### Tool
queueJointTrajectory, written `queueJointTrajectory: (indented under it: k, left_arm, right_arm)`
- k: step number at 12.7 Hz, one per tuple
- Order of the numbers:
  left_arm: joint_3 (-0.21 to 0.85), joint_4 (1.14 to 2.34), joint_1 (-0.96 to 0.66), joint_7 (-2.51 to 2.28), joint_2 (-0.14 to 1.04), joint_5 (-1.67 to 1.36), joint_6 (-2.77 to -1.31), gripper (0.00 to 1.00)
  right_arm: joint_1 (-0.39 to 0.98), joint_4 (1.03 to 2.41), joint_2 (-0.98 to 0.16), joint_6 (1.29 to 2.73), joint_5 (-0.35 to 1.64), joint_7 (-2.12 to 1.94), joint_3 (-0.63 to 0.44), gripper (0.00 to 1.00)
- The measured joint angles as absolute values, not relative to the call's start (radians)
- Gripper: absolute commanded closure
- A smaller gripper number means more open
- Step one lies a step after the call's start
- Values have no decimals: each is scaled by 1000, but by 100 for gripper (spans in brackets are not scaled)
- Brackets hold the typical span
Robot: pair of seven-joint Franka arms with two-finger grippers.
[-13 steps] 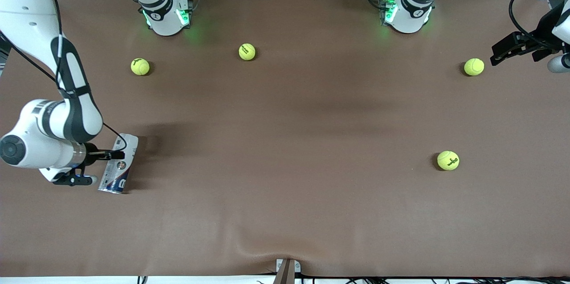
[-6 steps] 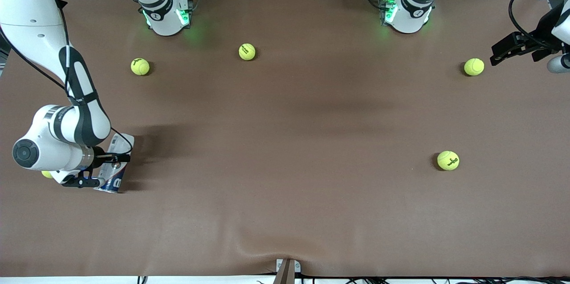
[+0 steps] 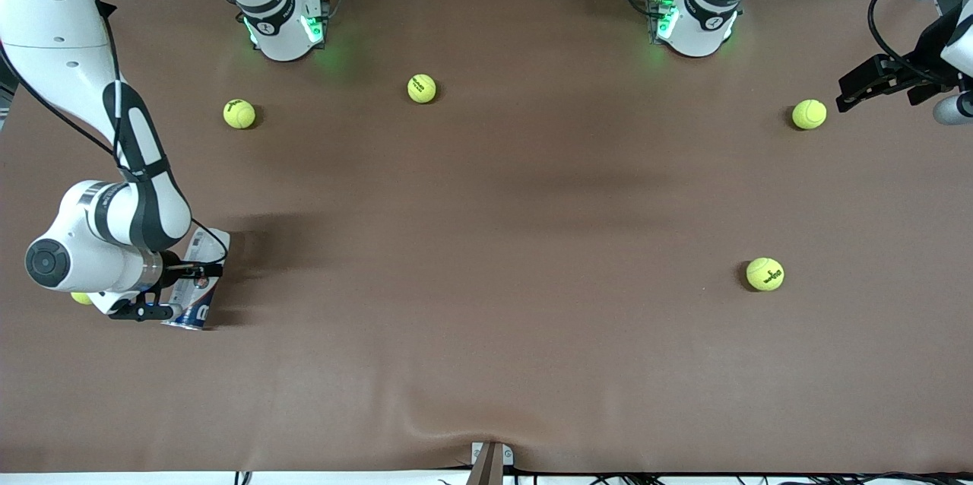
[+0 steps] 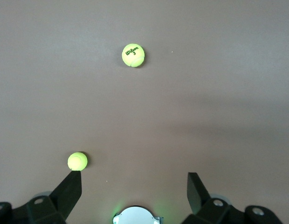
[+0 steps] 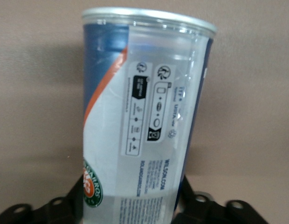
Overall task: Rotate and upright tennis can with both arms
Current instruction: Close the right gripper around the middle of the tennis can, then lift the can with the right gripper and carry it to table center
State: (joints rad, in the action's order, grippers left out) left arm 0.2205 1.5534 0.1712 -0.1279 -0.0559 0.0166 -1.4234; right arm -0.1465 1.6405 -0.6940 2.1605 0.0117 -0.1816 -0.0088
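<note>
The tennis can (image 3: 196,281) lies on the brown table (image 3: 486,333) at the right arm's end, in the part of the table that is near to the front camera. Its silvery rim end points toward that camera and its other end points toward the robots' bases. The right gripper (image 3: 188,289) is at the can, and its two black fingers stand one on each side of the can's body. In the right wrist view the can (image 5: 144,126) fills the space between the fingers (image 5: 65,205), and the gripper is still closing on the can. A small part of a tennis ball (image 3: 80,298) shows just beside the right arm's wrist, partly hidden by it.

A second tennis ball (image 3: 765,274) lies at about the same nearness, toward the left arm's end of the table and well apart from the can.

Farther from the camera lie three more balls: one (image 3: 239,113) toward the right arm's end, one (image 3: 422,88) nearer to the middle, and one (image 3: 809,114) toward the left arm's end. The left gripper (image 3: 863,86) hangs over the table just beside this last ball, and this arm waits. Its fingers (image 4: 70,189) are spread wide, with nothing between them.
</note>
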Motion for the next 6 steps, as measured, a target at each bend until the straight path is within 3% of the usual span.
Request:
queueJointTrajectory:
  k: [6]
  left_arm:
    - [220, 1554, 171, -128, -56, 17, -1423, 0]
  right_arm:
    - [-49, 1586, -622, 2080, 12, -279, 74, 30]
